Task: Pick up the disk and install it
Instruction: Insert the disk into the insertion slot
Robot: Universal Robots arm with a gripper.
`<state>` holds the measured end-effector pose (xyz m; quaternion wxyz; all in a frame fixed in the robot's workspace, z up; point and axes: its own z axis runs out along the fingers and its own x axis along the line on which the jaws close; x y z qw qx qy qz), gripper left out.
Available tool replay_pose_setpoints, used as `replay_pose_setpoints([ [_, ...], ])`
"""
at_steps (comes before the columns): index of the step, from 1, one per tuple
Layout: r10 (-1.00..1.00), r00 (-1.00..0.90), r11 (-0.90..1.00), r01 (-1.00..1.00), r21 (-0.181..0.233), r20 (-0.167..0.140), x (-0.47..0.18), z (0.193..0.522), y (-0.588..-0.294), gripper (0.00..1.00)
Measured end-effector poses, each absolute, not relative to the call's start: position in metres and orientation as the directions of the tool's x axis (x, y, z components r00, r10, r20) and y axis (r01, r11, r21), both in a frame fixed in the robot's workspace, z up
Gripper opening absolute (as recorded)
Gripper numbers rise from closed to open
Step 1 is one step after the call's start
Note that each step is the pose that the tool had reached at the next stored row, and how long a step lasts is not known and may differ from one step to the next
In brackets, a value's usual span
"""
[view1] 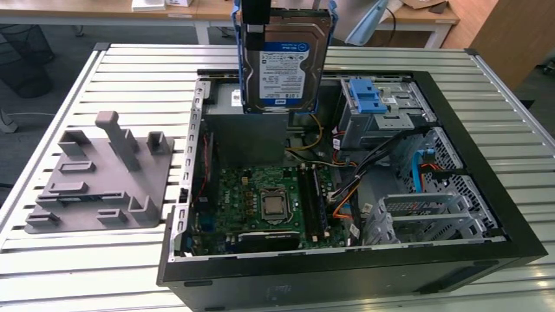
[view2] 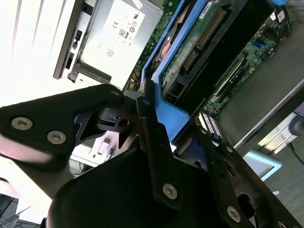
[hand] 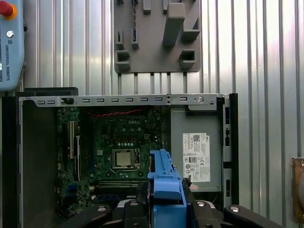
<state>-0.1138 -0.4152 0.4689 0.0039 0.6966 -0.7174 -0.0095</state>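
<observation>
Exterior view is showing the disk (view1: 284,65) hanging upright above the open computer case (view1: 347,276), the fingers (view2: 152,142) clamping its blue side rail, and carrying it well is, by my judgement, meaning holding it square and clear of the cables (view1: 360,166).

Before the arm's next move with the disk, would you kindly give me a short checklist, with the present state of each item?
1. Grip on the disk: ok. The gripper is shut on its blue rail.
2. Disk clear of the case: ok. In the exterior view it hangs upright above the open case.
3. Drive cage free inside: cannot tell.
4. Cables clear of the cage: cannot tell. They run close beside it.
5. Grey fixture out of the way: ok. It lies apart from the case.
</observation>
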Motion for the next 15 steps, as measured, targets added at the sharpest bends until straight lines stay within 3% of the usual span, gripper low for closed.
replay_pose_setpoints([
  [10, -1.0, -0.03, 0.029, -0.999, 0.019, -0.007, -0.114, 0.469, -0.424, 0.37],
  [15, -1.0, -0.03, 0.029, -0.999, 0.019, -0.008, -0.114, 0.468, -0.448, 0.37],
])
